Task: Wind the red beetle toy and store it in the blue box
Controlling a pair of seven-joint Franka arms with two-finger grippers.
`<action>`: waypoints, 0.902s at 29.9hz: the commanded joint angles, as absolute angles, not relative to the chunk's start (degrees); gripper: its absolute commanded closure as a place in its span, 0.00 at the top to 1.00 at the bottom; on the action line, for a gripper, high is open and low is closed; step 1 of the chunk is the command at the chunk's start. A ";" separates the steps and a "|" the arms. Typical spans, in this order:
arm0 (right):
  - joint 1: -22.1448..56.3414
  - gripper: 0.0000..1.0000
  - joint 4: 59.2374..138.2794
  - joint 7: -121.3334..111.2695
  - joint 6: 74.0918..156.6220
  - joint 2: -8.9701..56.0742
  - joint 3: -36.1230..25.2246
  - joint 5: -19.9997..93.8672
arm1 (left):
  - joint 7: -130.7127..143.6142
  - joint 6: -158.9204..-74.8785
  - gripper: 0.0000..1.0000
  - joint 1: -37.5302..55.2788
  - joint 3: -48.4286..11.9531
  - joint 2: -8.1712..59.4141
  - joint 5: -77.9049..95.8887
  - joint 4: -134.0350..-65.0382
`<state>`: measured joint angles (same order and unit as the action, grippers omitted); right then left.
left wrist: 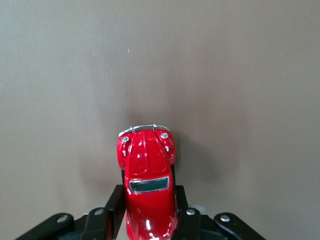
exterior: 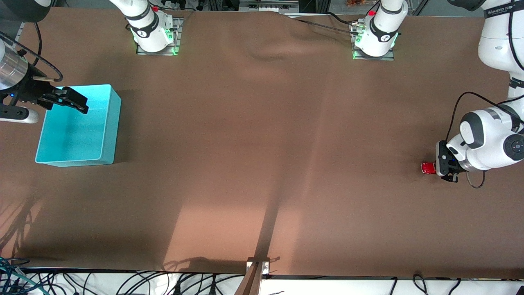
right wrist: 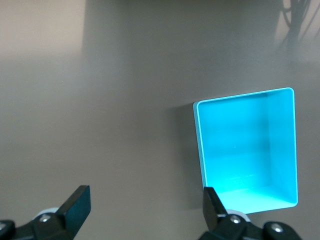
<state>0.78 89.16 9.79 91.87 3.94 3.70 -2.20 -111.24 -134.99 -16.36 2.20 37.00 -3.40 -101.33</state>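
Observation:
The red beetle toy (exterior: 428,168) is a tiny glossy red car low at the brown table near the left arm's end. My left gripper (exterior: 438,167) is shut on it. In the left wrist view the toy (left wrist: 147,165) points away from the wrist, and both black fingers (left wrist: 114,205) press on its rear sides. The blue box (exterior: 116,123) stands open and empty at the right arm's end of the table. My right gripper (exterior: 77,103) hangs open and empty over the box's rim. In the right wrist view (right wrist: 147,200) the box (right wrist: 199,145) lies beside one finger.
The brown cloth-covered table (exterior: 262,143) spreads wide between the toy and the box. Both arm bases (exterior: 153,35) stand along the edge farthest from the front camera. A metal post (exterior: 256,274) and cables (exterior: 123,282) lie at the nearest edge.

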 commanded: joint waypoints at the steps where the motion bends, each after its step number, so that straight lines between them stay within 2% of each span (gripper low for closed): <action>1: 0.70 1.00 88.24 10.11 90.88 3.69 3.87 -1.49 | -113.73 -135.26 0.14 -18.81 2.02 40.87 -4.83 -99.23; 21: 0.70 1.00 88.24 10.11 90.88 3.69 3.87 -1.49 | -115.75 -135.26 0.15 -23.55 2.02 42.28 -4.92 -97.03; 27: 0.70 1.00 88.24 10.11 90.88 3.69 3.87 -1.49 | -116.80 -135.26 0.19 -23.47 2.02 42.19 -4.83 -96.68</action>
<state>0.78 89.16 9.79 91.87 3.93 3.70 -2.19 -114.83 -135.07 -22.59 2.18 38.95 -3.40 -98.06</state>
